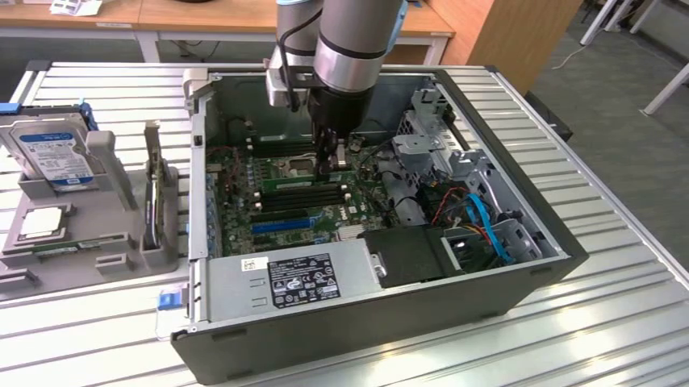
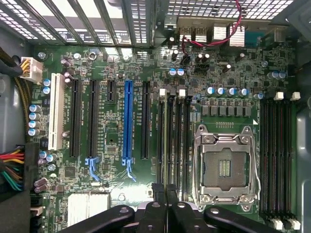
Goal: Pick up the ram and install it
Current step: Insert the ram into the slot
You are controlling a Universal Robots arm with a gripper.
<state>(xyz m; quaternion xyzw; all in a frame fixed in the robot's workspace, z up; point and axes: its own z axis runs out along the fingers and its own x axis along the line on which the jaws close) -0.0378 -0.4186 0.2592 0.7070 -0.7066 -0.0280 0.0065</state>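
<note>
Another ram, a thin green circuit-board stick with dark chips, is seen lying in the grey plastic parts tray (image 1: 119,264) on the exterior view's left. Its long axis runs roughly left-right in that view, the right end sitting slightly higher. It is located just below the square silver processor chip (image 1: 43,222). A blue-labelled hard drive (image 1: 54,149) is stood further back in the same tray.

Gripper (image 1: 328,161) is positioned with the ram held in its jaws, down inside the open dark-grey computer case (image 1: 377,322). In the wrist view the black gripper (image 2: 164,190) is seen with its jaws drawn together, over the near end of the black memory slots (image 2: 174,141). These slots are flanked by the open metal processor socket (image 2: 224,167) and the blue plastic expansion slot (image 2: 128,121).
</note>
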